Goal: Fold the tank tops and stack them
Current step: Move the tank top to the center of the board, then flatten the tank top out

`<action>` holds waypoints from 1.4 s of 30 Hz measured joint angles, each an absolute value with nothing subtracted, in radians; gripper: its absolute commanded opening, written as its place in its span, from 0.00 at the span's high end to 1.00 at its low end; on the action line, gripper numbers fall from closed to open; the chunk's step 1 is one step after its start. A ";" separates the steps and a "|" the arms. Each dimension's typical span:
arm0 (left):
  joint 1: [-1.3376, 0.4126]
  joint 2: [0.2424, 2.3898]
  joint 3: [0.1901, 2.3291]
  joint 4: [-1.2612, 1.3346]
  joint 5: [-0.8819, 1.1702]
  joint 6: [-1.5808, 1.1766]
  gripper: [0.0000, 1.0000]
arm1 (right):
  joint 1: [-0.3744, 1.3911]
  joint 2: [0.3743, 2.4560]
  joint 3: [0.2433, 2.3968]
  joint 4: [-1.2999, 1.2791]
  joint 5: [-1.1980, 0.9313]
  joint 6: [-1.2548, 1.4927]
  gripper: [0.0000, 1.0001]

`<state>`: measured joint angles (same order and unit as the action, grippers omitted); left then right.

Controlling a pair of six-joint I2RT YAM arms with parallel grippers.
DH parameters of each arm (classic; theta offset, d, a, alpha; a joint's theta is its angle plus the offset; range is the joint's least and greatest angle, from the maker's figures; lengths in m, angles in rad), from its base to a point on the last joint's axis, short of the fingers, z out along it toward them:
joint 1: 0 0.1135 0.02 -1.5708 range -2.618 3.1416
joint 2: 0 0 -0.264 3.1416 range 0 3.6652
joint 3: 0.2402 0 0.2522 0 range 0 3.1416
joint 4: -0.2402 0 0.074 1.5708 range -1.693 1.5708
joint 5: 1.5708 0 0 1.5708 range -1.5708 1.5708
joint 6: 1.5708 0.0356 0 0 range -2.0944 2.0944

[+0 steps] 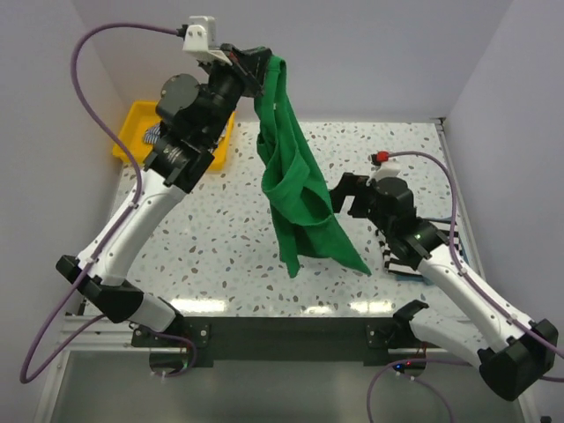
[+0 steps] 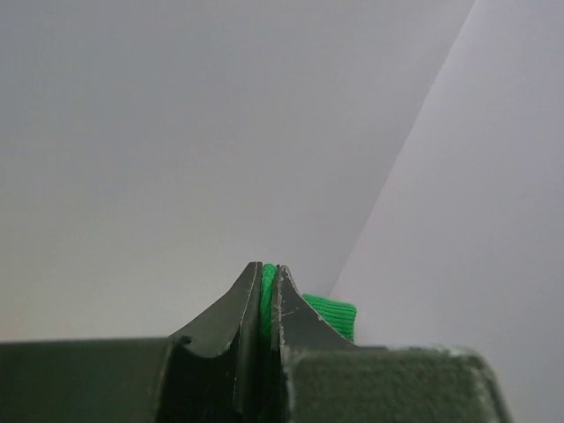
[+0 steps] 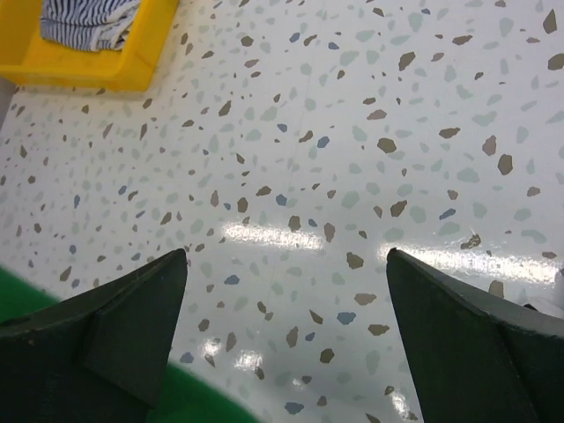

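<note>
My left gripper [image 1: 261,70] is raised high at the back and is shut on the top edge of the bright green tank top [image 1: 295,181], which hangs down to the table. The left wrist view shows green cloth [image 2: 266,291] pinched between its closed jaws. My right gripper [image 1: 344,196] is open and empty beside the hanging cloth's right edge; a green edge [image 3: 26,295] shows at the lower left of its view. The black-and-white striped tank top [image 1: 397,256] lies on the table under my right arm. The blue-and-white striped tank top [image 3: 84,22] lies in the yellow tray.
The yellow plastic tray [image 1: 132,123] stands at the back left of the speckled table [image 1: 220,238], partly hidden by my left arm; it also shows in the right wrist view [image 3: 132,62]. White walls close in the back and sides.
</note>
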<state>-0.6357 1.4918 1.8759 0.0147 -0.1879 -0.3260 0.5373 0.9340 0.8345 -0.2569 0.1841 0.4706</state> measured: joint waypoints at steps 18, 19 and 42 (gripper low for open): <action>-0.330 1.724 1.142 -0.189 -0.089 -0.667 0.35 | 0.656 1.097 0.761 -0.383 0.182 0.503 0.19; -0.336 1.621 1.087 -0.189 -0.097 -0.678 0.38 | 0.690 1.053 0.724 -0.402 0.180 0.513 0.22; -0.670 1.050 0.465 -0.330 -0.078 -0.914 0.51 | 1.166 1.019 0.563 -0.656 0.191 0.690 0.48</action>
